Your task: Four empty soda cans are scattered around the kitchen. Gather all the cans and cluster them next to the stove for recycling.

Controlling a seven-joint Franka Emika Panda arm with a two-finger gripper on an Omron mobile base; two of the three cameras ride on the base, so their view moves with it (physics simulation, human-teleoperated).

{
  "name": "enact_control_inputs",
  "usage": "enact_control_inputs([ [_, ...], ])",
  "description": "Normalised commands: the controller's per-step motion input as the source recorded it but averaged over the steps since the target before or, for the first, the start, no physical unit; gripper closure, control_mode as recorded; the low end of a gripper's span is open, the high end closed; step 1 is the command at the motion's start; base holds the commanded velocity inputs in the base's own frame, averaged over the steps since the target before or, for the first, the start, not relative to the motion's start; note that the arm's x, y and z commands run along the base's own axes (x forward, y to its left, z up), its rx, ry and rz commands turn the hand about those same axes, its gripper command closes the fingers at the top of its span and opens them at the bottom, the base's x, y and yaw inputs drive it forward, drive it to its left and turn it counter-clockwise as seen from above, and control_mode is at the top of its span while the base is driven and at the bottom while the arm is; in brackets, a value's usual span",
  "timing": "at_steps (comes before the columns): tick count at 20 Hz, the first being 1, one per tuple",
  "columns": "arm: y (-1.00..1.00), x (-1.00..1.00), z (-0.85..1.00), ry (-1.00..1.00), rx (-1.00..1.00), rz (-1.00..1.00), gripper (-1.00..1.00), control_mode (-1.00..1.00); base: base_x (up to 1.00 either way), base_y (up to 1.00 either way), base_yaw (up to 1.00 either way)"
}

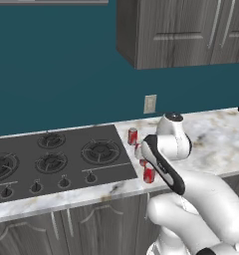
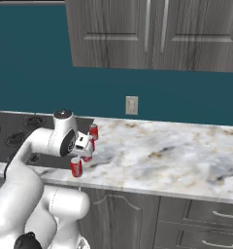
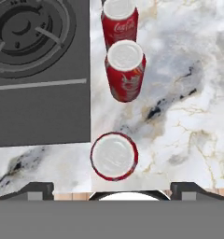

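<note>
Three red soda cans with silver tops stand upright in a row on the marble counter, just right of the stove [image 3: 39, 70]. In the hand view they are the far can [image 3: 119, 18], the middle can [image 3: 125, 70] and the near can [image 3: 114, 156]. My gripper [image 3: 114, 189] hangs over the near can, looking straight down, open wide with nothing between its fingers. From the left base view I see the stove [image 1: 57, 154], the far can [image 1: 133, 135] and the near can [image 1: 149, 174]; the arm partly hides the middle one. The right base view shows the near can [image 2: 76, 167] and far can [image 2: 93, 131].
The marble counter [image 2: 162, 151] stretches away to the right of the cans. A wall outlet [image 1: 150, 104] sits on the teal wall behind them. Grey upper cabinets [image 2: 138, 34] hang overhead. The counter's front edge runs just in front of the near can.
</note>
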Motion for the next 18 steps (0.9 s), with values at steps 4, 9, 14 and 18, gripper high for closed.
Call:
enact_control_inputs([
  [4,0.00,-0.61,0.50,-0.12,0.02,-0.07,-1.00,-1.00,0.00,0.00,0.00],
  [9,0.00,-0.66,0.58,-0.18,0.01,-0.07,-1.00,-1.00,0.00,0.00,0.00],
  [14,0.00,-0.66,0.63,-0.22,0.00,-0.05,-1.00,-1.00,0.00,0.00,0.00],
  [18,0.00,-0.66,0.63,-0.21,0.01,-0.05,-1.00,-1.00,0.00,0.00,0.00],
])
